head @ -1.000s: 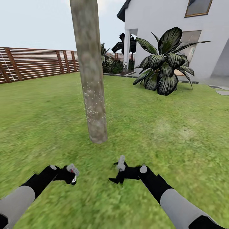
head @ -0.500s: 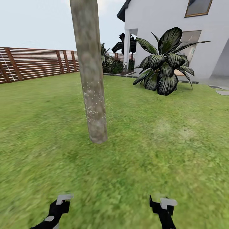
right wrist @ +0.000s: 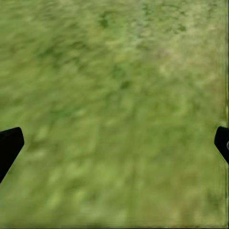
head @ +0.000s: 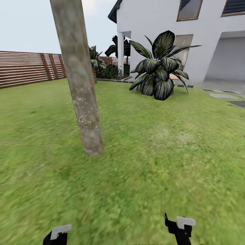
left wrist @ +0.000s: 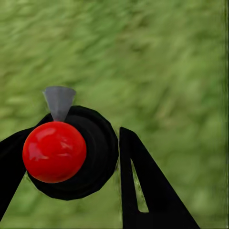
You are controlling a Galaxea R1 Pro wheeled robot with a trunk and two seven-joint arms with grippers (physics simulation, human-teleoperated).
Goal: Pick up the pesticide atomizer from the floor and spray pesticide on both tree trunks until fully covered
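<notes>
The view has swung rightward; both arms stay low. The left hand (left wrist: 71,152) is clamped round the pesticide atomizer (left wrist: 71,150). The right hand (right wrist: 114,143) gapes wide, holding nothing, above grass (head: 153,153). Ahead of the left hand stands the speckled tree trunk (head: 81,98).

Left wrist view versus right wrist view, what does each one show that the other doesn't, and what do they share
In the left wrist view, the left gripper is shut on the atomizer, a black body with a red ball and a grey nozzle. In the right wrist view, the right gripper has its fingers spread wide, with nothing between them. Both look down on the blurry green lawn.
</notes>
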